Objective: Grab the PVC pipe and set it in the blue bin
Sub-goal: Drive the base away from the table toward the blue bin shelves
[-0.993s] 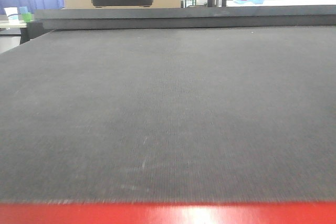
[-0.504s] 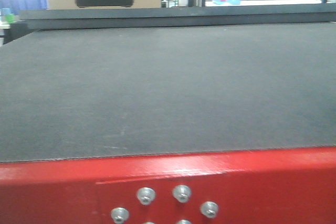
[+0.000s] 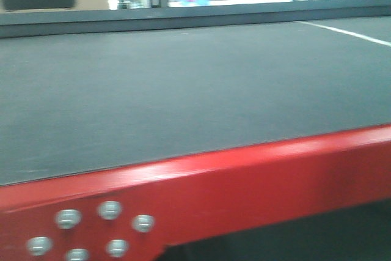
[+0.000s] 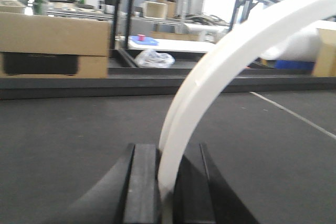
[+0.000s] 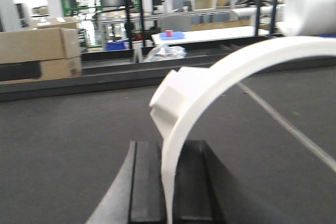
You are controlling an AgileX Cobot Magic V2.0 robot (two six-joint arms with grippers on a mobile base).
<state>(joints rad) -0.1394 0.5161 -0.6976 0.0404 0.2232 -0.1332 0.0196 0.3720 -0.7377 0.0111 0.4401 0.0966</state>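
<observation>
Counts: bolts on the red frame: 6 showing, one cluster, lowest one cut by the picture edge. White line on the grey mat: 1. Cardboard box: 1, with 1 dark panel. Crumpled plastic bag: 1. Blue tray: 1, carrying 1 small red block. White roll: 1. Left gripper: 2 black fingers, 1 PVC pipe clamped between them. Right gripper: 2 black fingers, 1 PVC pipe clamped. Can't tell if that's one piece or two.
</observation>
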